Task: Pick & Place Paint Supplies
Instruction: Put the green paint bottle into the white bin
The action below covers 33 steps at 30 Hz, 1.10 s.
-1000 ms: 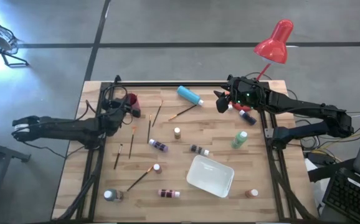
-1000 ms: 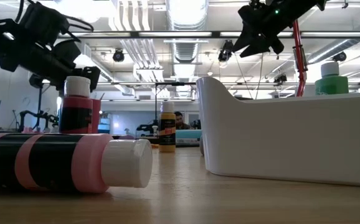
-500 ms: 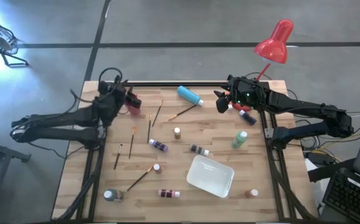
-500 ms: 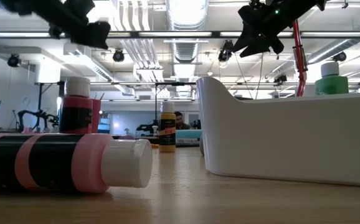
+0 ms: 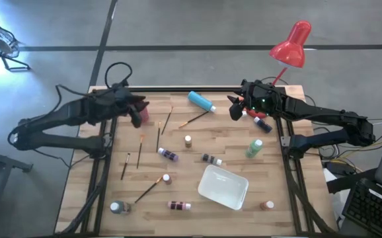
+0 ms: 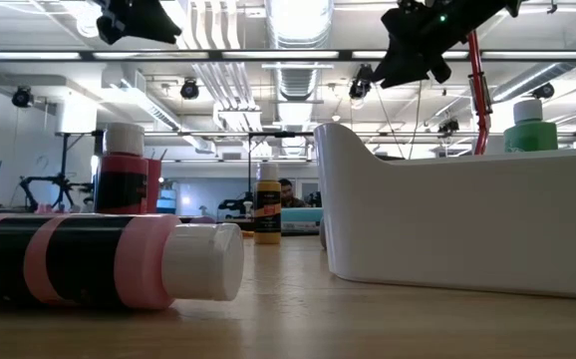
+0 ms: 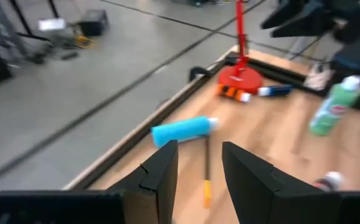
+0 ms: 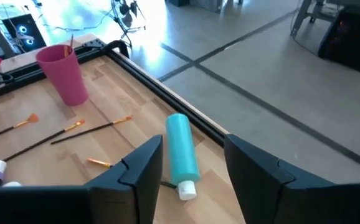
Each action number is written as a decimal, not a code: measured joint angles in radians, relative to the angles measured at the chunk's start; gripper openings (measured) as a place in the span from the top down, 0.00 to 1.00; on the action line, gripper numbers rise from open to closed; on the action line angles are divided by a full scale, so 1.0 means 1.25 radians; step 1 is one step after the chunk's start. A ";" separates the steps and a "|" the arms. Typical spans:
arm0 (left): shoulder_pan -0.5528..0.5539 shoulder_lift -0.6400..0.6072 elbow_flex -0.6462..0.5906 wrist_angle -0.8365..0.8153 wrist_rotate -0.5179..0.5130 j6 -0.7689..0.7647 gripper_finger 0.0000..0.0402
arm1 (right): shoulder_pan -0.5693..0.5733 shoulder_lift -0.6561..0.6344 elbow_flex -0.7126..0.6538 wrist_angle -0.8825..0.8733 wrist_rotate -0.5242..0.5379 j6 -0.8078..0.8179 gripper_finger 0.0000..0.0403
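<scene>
Paint bottles lie scattered on the wooden table: a teal one on its side at the far middle, a purple one, a green one standing upright, and a pink-and-black one lying near the front. Thin brushes lie flat at the left centre. My left gripper hangs open high above the far left, beside a pink cup; nothing is between its fingers. My right gripper hovers open at the far right, aimed at the teal bottle.
A white tray sits at the near right centre. A red desk lamp stands at the far right edge, with two small bottles by its base. A black frame borders the table. Small paint bottles lie between the brushes and the tray.
My left gripper has risen well clear of the table from just above the pink cup, and has tipped from pointing steeply down to a shallower downward slant. It carries nothing. The bottles and brushes have stayed where they were.
</scene>
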 joint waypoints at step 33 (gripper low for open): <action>0.000 0.085 -0.048 -0.033 -0.003 0.077 0.67 | 0.002 0.038 0.081 -0.281 -0.044 -0.022 0.56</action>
